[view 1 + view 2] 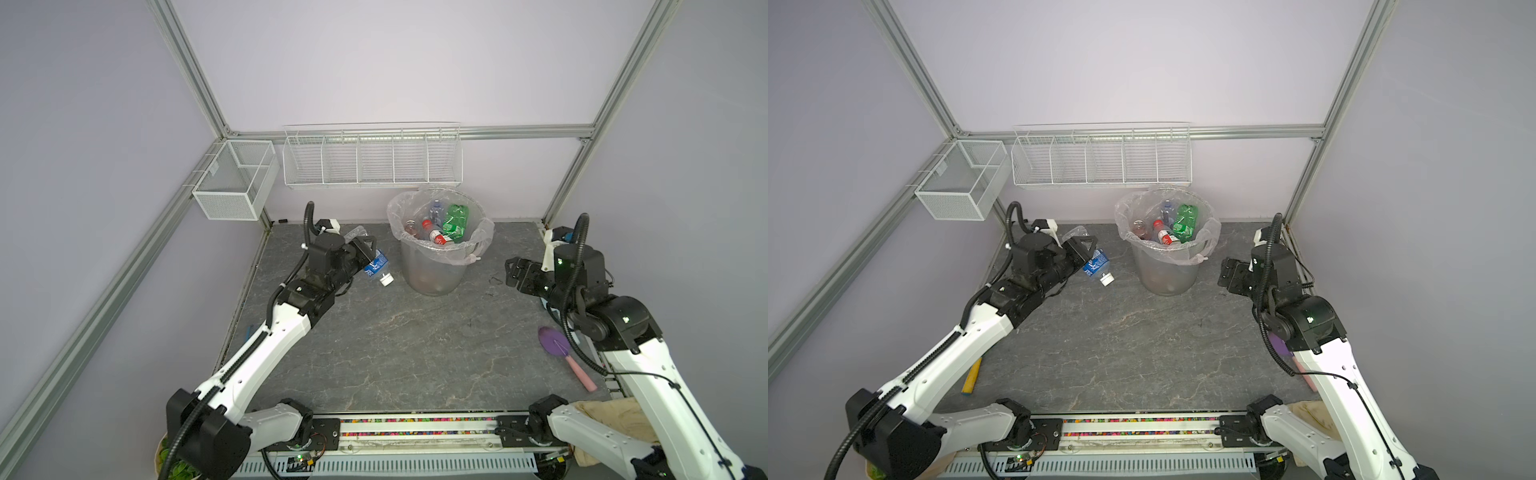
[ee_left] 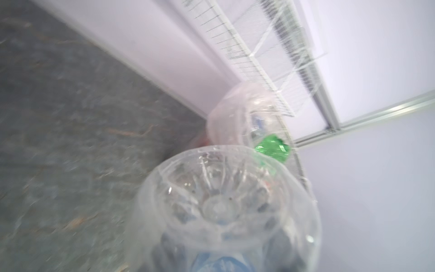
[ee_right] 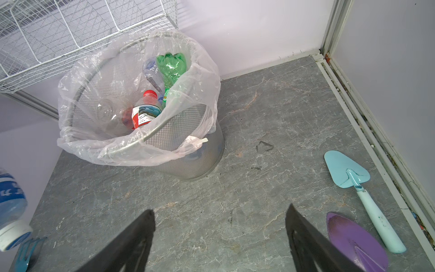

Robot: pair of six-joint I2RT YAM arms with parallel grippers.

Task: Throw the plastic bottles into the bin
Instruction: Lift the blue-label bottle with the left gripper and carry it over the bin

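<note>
In both top views the bin stood at about twelve o'clock on the grey tabletop, close under the long wire basket on the back wall, its clear liner folded over the rim. Inside it lay several bottles, among them a green bottle and a red-capped bottle. At roughly ten o'clock the left gripper was clamped on a blue-labelled bottle, which hung tilted with its white cap downward, just beside the bin and apart from it. At about three o'clock the right gripper hung with its jaws spread and nothing between them. A purple trowel lay at four o'clock, and a mesh box hung on the side wall at ten o'clock.

In the left wrist view, blurred, the clear base of the blue-labelled bottle filled the foreground, with the bin and green bottle beyond it. The fingers themselves did not show.

In the right wrist view the right gripper showed two dark fingers wide apart over bare tabletop. Ahead stood the bin, holding the green bottle and red-capped bottle. The blue-labelled bottle showed at the edge, cap down. A pale blue trowel and the purple trowel lay side by side.
</note>
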